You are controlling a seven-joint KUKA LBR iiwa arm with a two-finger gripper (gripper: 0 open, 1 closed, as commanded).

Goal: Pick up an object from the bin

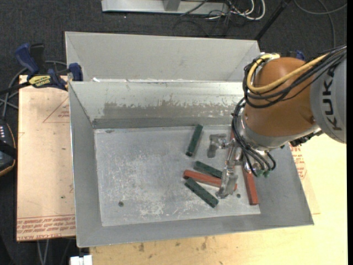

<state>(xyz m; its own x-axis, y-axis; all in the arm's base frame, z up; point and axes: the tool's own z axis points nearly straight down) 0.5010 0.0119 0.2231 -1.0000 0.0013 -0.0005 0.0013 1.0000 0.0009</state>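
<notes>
The arm (326, 93) is cut off by the right edge; its orange cover (278, 101) hides the bin's (83, 164) right rear corner. The gripper (227, 185) covers the right ends of 2 things, a red bar (199, 176) and a dark green bar (207, 168). The right-hand red bar's (252, 191) upper end lies under the cables (259, 163). A floor speck (121, 204) is too small to identify.

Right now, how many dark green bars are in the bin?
3. The back green bar lies toward the rear wall; the middle green bar sits just behind a red bar; the front green bar lies nearest the front. The arm may hide more.
</notes>
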